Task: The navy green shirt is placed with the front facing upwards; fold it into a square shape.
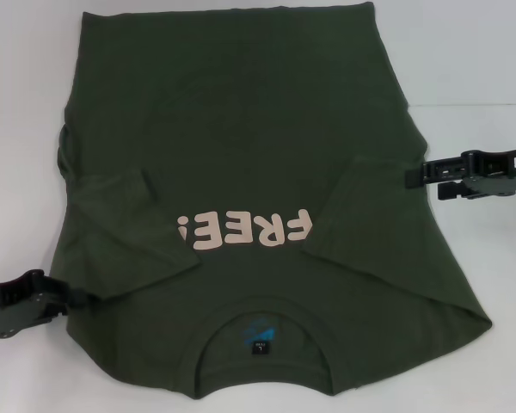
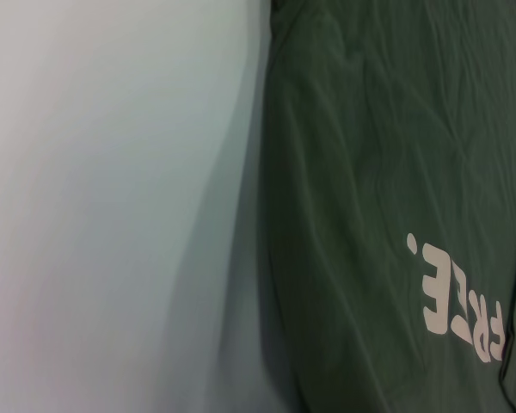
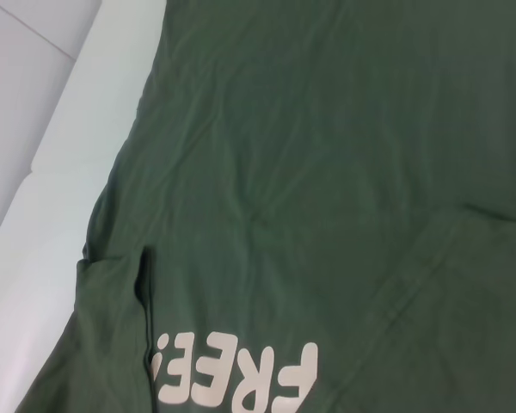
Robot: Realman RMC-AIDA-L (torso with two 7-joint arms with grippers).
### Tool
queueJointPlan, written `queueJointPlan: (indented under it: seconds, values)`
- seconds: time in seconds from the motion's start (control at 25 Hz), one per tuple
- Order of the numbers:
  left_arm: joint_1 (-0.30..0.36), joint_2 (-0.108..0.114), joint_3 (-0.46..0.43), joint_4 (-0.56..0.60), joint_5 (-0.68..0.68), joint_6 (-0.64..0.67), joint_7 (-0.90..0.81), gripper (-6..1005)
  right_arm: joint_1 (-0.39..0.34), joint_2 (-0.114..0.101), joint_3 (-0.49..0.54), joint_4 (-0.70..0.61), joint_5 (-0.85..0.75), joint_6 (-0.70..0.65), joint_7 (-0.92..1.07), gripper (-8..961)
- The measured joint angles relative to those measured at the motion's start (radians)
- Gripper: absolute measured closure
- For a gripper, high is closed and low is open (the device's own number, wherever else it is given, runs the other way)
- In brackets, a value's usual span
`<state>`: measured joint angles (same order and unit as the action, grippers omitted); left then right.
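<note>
navy green shirt (image 1: pixel 241 146), face-up, sleeves folded in

The navy green shirt (image 1: pixel 241 155) before me is soft matt cloth, knit-like, faintly creased, its pale pink print (image 1: pixel 245 230) flat and smooth with no shine. The collar label (image 1: pixel 260 337) looks like smooth woven fabric. The table (image 1: pixel 482 77) is a smooth white surface, slightly sheeny. My left gripper (image 1: pixel 64 297) and right gripper (image 1: pixel 413 176) look like black matt plastic
</note>
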<state>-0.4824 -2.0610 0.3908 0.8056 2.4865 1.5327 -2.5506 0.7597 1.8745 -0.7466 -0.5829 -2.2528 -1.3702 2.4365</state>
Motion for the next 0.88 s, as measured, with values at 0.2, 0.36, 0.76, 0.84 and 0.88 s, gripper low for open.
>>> queueJointPlan:
  seconds: [0.2, 0.36, 0.76, 0.84, 0.88]
  values:
    - [-0.001, 0.0, -0.002, 0.003, -0.01, 0.004, 0.028, 920, -0.018, -0.001, 0.04, 0.0, 0.001, 0.002, -0.003, 84]
    - [-0.002, -0.001, -0.003, 0.002, -0.029, 0.017, 0.05, 935, -0.032, -0.017, 0.04, 0.0, -0.011, -0.011, -0.013, 85]
    - [-0.014, 0.008, -0.007, 0.003, -0.047, 0.024, 0.07, 957, -0.048, -0.049, 0.03, -0.048, -0.18, -0.202, -0.041, 85]
    - [-0.017, 0.008, -0.007, 0.002, -0.047, 0.02, 0.074, 957, -0.056, -0.044, 0.028, -0.067, -0.205, -0.229, -0.056, 85]
    - [-0.019, 0.009, -0.007, 0.001, -0.048, 0.019, 0.074, 957, -0.062, -0.041, 0.027, -0.077, -0.213, -0.234, -0.065, 85]
